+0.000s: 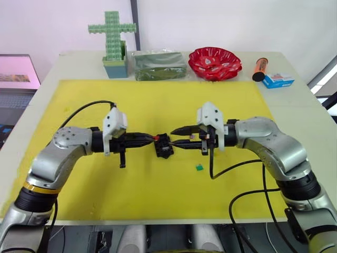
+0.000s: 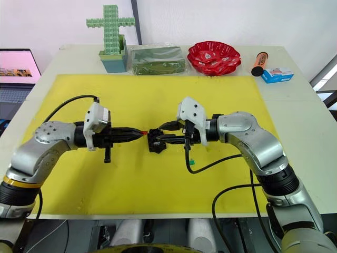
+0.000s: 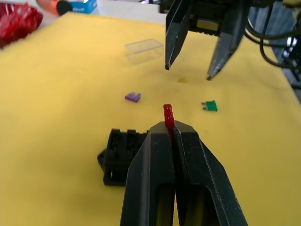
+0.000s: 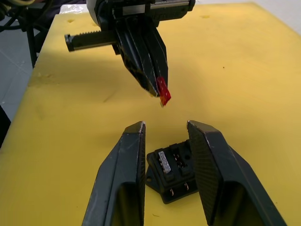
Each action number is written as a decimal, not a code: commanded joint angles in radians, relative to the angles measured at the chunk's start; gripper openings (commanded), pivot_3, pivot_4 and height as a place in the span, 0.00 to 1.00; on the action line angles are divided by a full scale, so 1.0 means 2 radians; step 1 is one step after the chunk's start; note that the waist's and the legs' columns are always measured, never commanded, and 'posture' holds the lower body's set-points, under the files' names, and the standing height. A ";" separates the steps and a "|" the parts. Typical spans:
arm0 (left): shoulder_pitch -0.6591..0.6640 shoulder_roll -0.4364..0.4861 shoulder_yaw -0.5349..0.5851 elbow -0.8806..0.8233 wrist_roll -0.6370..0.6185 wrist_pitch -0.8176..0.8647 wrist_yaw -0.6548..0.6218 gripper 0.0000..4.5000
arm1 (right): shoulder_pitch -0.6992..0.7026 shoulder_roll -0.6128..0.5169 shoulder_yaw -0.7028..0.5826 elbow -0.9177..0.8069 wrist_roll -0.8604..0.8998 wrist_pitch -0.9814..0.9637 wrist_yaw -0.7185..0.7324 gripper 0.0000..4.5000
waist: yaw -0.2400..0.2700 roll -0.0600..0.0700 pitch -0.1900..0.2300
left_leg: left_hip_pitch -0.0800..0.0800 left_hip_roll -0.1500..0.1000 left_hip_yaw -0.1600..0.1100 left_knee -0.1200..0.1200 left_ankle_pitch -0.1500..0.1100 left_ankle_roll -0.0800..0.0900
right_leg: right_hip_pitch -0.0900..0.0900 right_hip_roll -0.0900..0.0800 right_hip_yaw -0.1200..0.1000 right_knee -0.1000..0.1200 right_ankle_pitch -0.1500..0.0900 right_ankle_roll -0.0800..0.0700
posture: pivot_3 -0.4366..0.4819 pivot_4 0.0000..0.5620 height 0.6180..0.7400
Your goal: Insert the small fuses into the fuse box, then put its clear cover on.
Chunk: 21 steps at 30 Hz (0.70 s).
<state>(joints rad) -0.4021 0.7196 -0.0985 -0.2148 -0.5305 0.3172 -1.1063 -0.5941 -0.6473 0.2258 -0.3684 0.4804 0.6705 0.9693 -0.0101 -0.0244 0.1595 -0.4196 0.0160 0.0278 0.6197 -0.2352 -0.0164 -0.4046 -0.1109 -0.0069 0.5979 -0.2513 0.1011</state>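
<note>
The black fuse box (image 1: 164,146) lies mid-mat on the yellow mat (image 1: 158,100), with a grey fuse (image 4: 163,161) seated in one slot. My left gripper (image 3: 170,129) is shut on the red fuse (image 3: 168,116), holding it just above the box from its left side. From the other side my right gripper (image 4: 165,126) stands open, its fingers hovering above and to the right of the box without touching it. A green fuse (image 3: 209,106) and a purple fuse (image 3: 133,97) lie loose on the mat beyond the box. Farther off lies the clear cover (image 3: 143,48).
Along the table's far edge stand a green brick cross (image 1: 112,31), a clear-wrapped green package (image 1: 158,64), a red bowl (image 1: 215,62), an orange marker (image 1: 259,68) and a small blue box (image 1: 277,80). A laptop (image 1: 16,74) sits off the table's left.
</note>
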 commanded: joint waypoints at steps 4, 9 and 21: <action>-0.016 -0.010 -0.004 0.017 0.051 -0.083 -0.029 0.00 | -0.010 0.006 0.002 -0.012 -0.016 -0.011 -0.007 0.37 | 0.000 0.000 0.000 | 0.000 0.001 0.000 0.002 0.000 0.000 | 0.000 0.001 0.000 0.001 0.001 0.003 | 0.48 0.27 1.00; -0.021 -0.018 -0.005 0.028 0.060 -0.102 -0.043 0.00 | -0.006 0.008 0.009 -0.013 -0.028 -0.019 -0.005 0.37 | 0.000 0.000 0.000 | -0.001 0.005 0.000 0.005 0.000 0.000 | 0.001 0.005 0.000 0.001 0.001 0.003 | 0.48 0.27 1.00; -0.020 -0.027 -0.010 0.032 0.077 -0.133 -0.057 0.00 | -0.007 0.014 0.022 -0.012 -0.044 -0.033 -0.001 0.25 | 0.000 0.000 0.000 | 0.000 0.008 -0.001 0.005 0.000 0.000 | 0.000 0.008 0.000 0.003 0.002 0.004 | 0.48 0.27 1.00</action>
<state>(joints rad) -0.4357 0.6660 -0.1212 -0.1351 -0.3813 0.0758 -1.2042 -0.5983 -0.6270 0.2717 -0.3689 0.3960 0.6245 0.9650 -0.0100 -0.0241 0.1594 -0.4206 0.0314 0.0256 0.6302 -0.2353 -0.0164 -0.4044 -0.0950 -0.0067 0.6048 -0.2483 0.1089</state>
